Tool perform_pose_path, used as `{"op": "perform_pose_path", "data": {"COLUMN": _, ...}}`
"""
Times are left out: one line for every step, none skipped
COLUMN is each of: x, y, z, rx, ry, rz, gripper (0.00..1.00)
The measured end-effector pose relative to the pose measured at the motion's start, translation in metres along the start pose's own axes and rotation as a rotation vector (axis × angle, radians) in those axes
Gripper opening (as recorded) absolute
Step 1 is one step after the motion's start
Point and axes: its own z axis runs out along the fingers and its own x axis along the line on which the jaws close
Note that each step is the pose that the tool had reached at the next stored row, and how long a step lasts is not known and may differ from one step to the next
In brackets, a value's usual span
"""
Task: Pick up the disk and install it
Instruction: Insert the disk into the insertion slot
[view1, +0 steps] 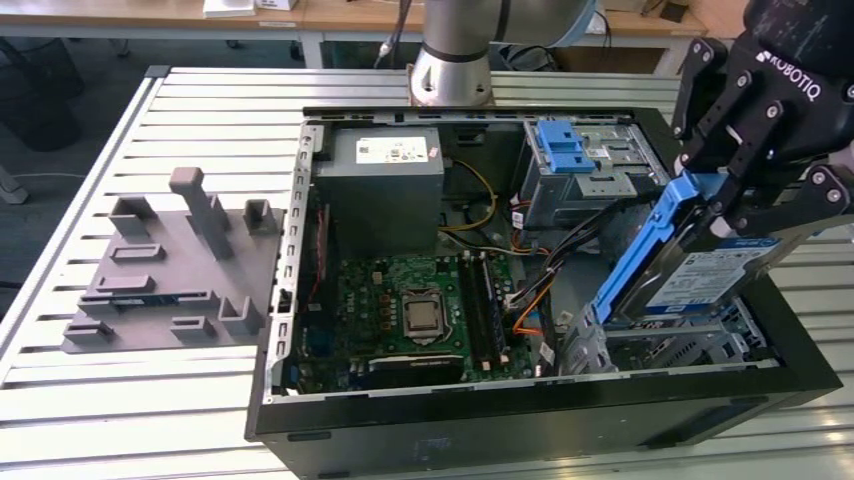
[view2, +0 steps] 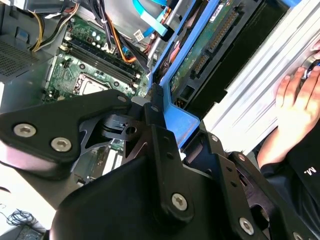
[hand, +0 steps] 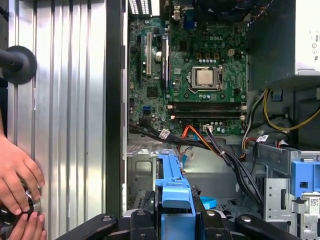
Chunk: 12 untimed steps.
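Open computer case (view1: 534, 440), green motherboard (view1: 358, 300), grey power supply (view1: 380, 195), grey fixture (view1: 147, 275), slatted table (view1: 134, 400)

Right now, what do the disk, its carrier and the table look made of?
The carrier: likely moulded plastic, uniform bright blue, dull sheen. The disk: seemingly metal, silver body under a paper-like label. The table: probably aluminium, pale silver slats, matt reflections.

White lettering is running along the black end effector (view1: 737, 190). A printed white sticker (view1: 388, 152) is sitting on the grey power supply (view1: 380, 195). The disk (view1: 718, 277) is carrying a white-and-blue printed label. Small white lettering is showing on the motherboard (hand: 200, 55).
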Motion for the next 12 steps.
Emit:
{"op": "perform_pose_path", "data": {"x": -0.0005, "y": -0.0001, "z": 0.0004, "rx": 0.0000, "ry": 0.0001, "rz": 0.000, "gripper": 0.36}}
{"op": "perform_pose_path", "data": {"x": -0.0012, "y": -0.0003, "z": 0.0009, "rx": 0.0000, "ry": 0.0000, "rz": 0.000, "gripper": 0.36}}
{"op": "perform_pose_path", "data": {"x": -0.0020, "y": -0.0004, "z": 0.0014, "rx": 0.0000, "ry": 0.0001, "rz": 0.000, "gripper": 0.36}}
{"op": "perform_pose_path", "data": {"x": -0.0029, "y": -0.0005, "z": 0.0019, "rx": 0.0000, "ry": -0.0001, "rz": 0.000, "gripper": 0.36}}
{"op": "perform_pose_path", "data": {"x": -0.0037, "y": -0.0006, "z": 0.0023, "rx": 0.0000, "ry": 0.0000, "rz": 0.000, "gripper": 0.36}}
{"op": "perform_pose_path", "data": {"x": -0.0044, "y": -0.0010, "z": 0.0028, "rx": 0.0000, "ry": -0.0002, "rz": 0.000, "gripper": 0.36}}
{"op": "perform_pose_path", "data": {"x": -0.0046, "y": -0.0016, "z": 0.0031, "rx": 0.0000, "ry": -0.0001, "rz": 0.000, "gripper": 0.36}}
{"op": "perform_pose_path", "data": {"x": -0.0046, "y": -0.0022, "z": 0.0033, "rx": 0.0000, "ry": 0.0001, "rz": 0.000, "gripper": 0.36}}
{"op": "perform_pose_path", "data": {"x": -0.0047, "y": -0.0027, "z": 0.0038, "rx": 0.0000, "ry": -0.0001, "rz": 0.000, "gripper": 0.36}}
{"op": "perform_pose_path", "data": {"x": -0.0047, "y": -0.0030, "z": 0.0043, "rx": 0.0000, "ry": 0.0000, "rz": 0.000, "gripper": 0.36}}
{"op": "perform_pose_path", "data": {"x": -0.0047, "y": -0.0031, "z": 0.0049, "rx": 0.0000, "ry": 0.0001, "rz": 0.000, "gripper": 0.36}}
{"op": "perform_pose_path", "data": {"x": -0.0046, "y": -0.0031, "z": 0.0055, "rx": 0.0000, "ry": 0.0000, "rz": 0.000, "gripper": 0.36}}
